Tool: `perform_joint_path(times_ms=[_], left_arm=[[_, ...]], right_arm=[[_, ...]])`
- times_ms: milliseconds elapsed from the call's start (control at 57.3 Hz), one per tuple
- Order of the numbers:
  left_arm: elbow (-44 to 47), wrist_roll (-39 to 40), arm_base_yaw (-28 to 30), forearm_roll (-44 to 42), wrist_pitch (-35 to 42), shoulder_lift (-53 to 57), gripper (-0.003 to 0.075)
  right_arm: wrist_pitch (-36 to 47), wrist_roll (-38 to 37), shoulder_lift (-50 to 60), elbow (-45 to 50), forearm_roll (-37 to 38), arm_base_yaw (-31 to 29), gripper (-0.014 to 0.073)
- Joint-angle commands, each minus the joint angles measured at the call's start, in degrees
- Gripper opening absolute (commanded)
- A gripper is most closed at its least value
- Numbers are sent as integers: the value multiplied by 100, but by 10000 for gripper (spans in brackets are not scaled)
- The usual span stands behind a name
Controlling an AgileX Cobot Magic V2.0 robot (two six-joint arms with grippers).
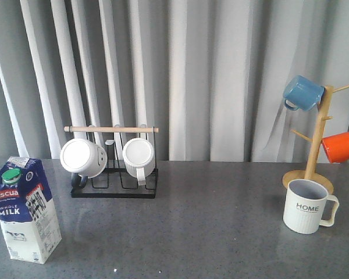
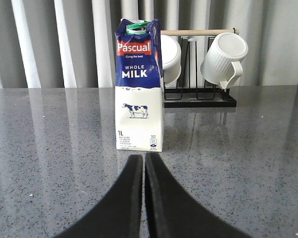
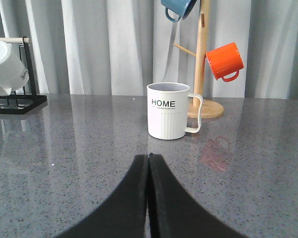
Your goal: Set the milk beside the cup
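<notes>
Two arms idle, jaws of left gripper (image 2: 143, 157) and right gripper (image 3: 149, 157) pressed together, holding nothing. Milk (image 1: 25, 210) upright, lower left of front frame, on counter (image 1: 180, 232). Cup (image 1: 306, 206) lower right, well apart.

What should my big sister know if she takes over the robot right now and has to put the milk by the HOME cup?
Left gripper: shut, empty, aimed at the milk but not touching it.
Right gripper: shut, empty, facing the cup.
The milk stands upright at the table's front left, near the black rack of white mugs.
The cup stands upright far right, in front of the wooden mug tree.
Done: nothing yet.
Left: open the left gripper, grasp the milk, carry it across, set it beside the cup.
</notes>
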State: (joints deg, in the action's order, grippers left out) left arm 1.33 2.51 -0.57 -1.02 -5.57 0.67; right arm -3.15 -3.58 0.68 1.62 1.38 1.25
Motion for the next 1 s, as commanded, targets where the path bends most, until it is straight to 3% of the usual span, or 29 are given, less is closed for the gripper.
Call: perform_joint_path(times_ms=[0,716,855,978], left_arm=[[-128,9,-19,46,441,74,-6],[-128,9,-19,46,441,74,-6],[-145,9,-19,46,692,74,-6],[-330,321,-30,44,1969,74,-6]], right_arm=[[434,20,76,52,12,-22,-8],[459,19,28,45,12,-22,-8],[1437,-86,28,33,-79,-21,-8],[2736,-898,28,-268,-270,-21,-8]])
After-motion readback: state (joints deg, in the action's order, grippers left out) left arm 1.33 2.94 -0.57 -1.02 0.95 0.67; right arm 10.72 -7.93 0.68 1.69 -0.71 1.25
